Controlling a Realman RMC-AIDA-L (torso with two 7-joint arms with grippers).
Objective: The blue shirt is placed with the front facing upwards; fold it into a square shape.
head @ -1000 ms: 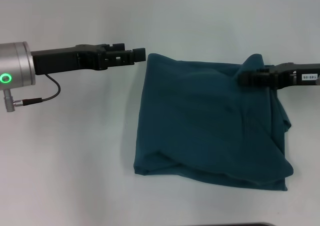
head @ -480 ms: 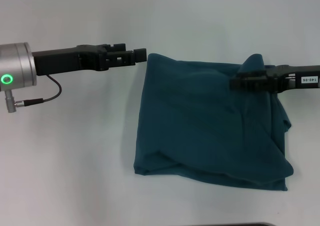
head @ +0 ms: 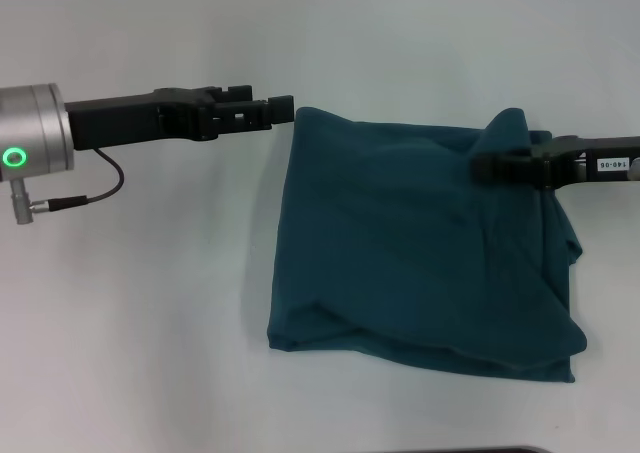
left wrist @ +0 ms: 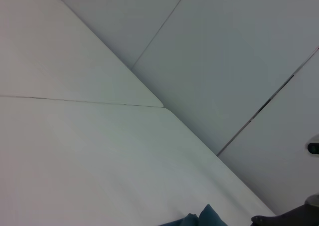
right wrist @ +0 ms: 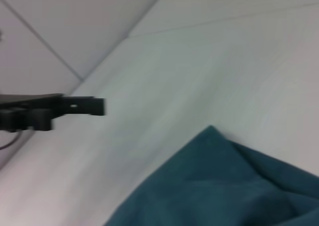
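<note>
Near edge: the shirt (head: 420,263) lies on the white surface (head: 150,333) in front of you, right of centre, already folded into a rough square; its near hem bulges in a thick rolled fold and runs slightly askew.
Shirt look: you see plain dark teal cloth only, no lettering or collar on top; soft creases cross the middle, the right side is lumpy and layered, and a small peak of cloth stands up at the far right corner.
Change, right: your right gripper (head: 482,165) reached further in over the cloth half a second ago and has now drawn back toward the right edge, hanging over the far right corner beside the peak.
Right gripper state: it is slightly parted; you cannot tell whether it pinches any cloth.
Change, left: your left gripper (head: 282,108) has not moved across the second; it hangs just beside the far left corner, apart from the cloth, and holds nothing that you can see; whether it is parted or closed you cannot tell.
Meaning: in my judgement the folds are done and you are at tidying or withdrawal; the raised peak and bulky right side are what remain to flatten.
Far: the right wrist view shows the left gripper beyond a teal corner, over bare surface.
</note>
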